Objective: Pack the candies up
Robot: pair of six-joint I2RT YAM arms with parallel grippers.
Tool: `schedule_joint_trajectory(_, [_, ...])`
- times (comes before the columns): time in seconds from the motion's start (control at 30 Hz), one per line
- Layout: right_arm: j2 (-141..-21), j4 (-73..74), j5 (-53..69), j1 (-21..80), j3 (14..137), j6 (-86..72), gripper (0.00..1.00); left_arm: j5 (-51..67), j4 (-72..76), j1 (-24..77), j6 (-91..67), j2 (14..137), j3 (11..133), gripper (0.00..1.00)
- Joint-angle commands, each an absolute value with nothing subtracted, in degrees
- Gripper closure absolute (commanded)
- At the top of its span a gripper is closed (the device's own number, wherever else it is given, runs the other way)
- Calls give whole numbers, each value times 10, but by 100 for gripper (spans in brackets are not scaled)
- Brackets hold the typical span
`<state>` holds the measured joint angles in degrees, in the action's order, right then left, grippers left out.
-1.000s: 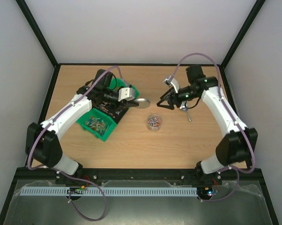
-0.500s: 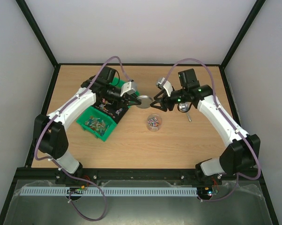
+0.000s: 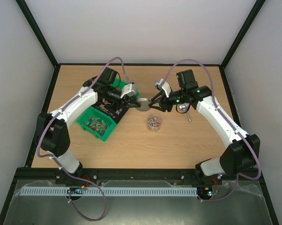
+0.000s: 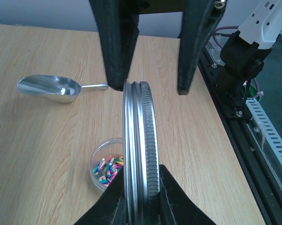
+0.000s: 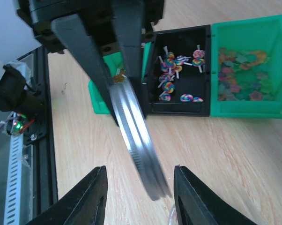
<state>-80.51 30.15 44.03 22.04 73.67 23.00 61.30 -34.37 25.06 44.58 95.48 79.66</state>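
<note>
No legible text, apparently.

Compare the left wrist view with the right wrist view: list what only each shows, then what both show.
Only the left wrist view: the metal scoop lying on the table, and a small clear jar with candies in it.
Only the right wrist view: the black tray holding more candies, and the green bin beside it.
Both: the round silver lid, seen on edge, gripped by the left gripper, with the right gripper jaws open on either side of it.
</note>
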Motion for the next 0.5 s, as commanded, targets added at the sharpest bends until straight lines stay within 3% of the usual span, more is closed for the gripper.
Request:
schedule_joint_trajectory(0.0, [-813, 328, 476, 236, 746, 246, 61, 638, -359, 250, 458, 965, 815, 91])
schedule_joint_trajectory(0.23, [-829, 322, 473, 237, 755, 237, 78, 641, -364, 250, 456, 974, 822, 91])
schedule_joint_trajectory(0.47, [-832, 323, 477, 237, 755, 237, 85, 649, -365, 250, 452, 984, 829, 90])
